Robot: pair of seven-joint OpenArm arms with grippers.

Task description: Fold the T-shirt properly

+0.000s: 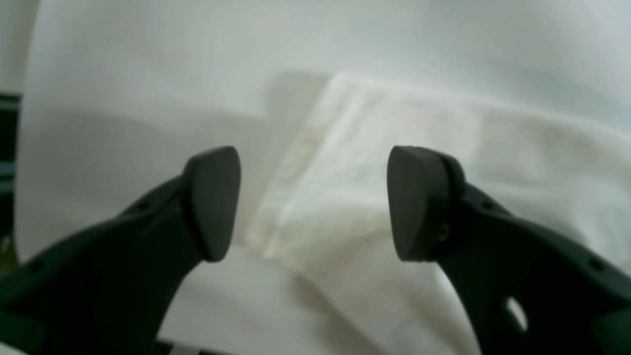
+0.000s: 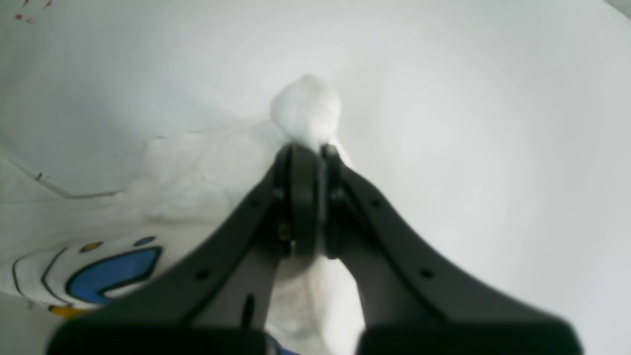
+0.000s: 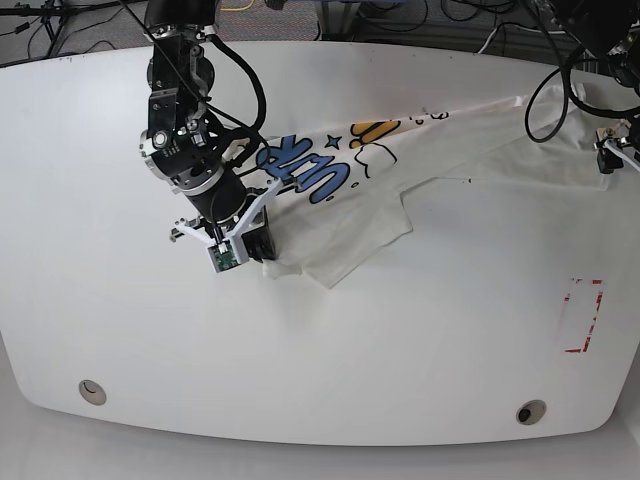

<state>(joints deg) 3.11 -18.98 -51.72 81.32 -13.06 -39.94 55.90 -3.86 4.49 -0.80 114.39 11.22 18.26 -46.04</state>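
Observation:
The white T-shirt [image 3: 350, 190] lies stretched and rumpled across the table, its blue and orange-yellow letters facing up. My right gripper [image 3: 262, 248], at the left of the base view, is shut on a bunch of the shirt's white cloth [image 2: 305, 111]. The blue print [image 2: 113, 271] shows to the right of the right gripper [image 2: 308, 158]. My left gripper [image 1: 315, 202] is open and empty just above a hemmed edge of the shirt [image 1: 374, 162]. In the base view the left gripper [image 3: 618, 148] sits at the right edge, by the shirt's far right end.
The white table [image 3: 400, 350] carries a red-marked rectangle [image 3: 580, 315] at the right and two round holes [image 3: 91, 391] [image 3: 531, 411] near the front edge. Black cables [image 3: 420, 20] lie behind the far edge.

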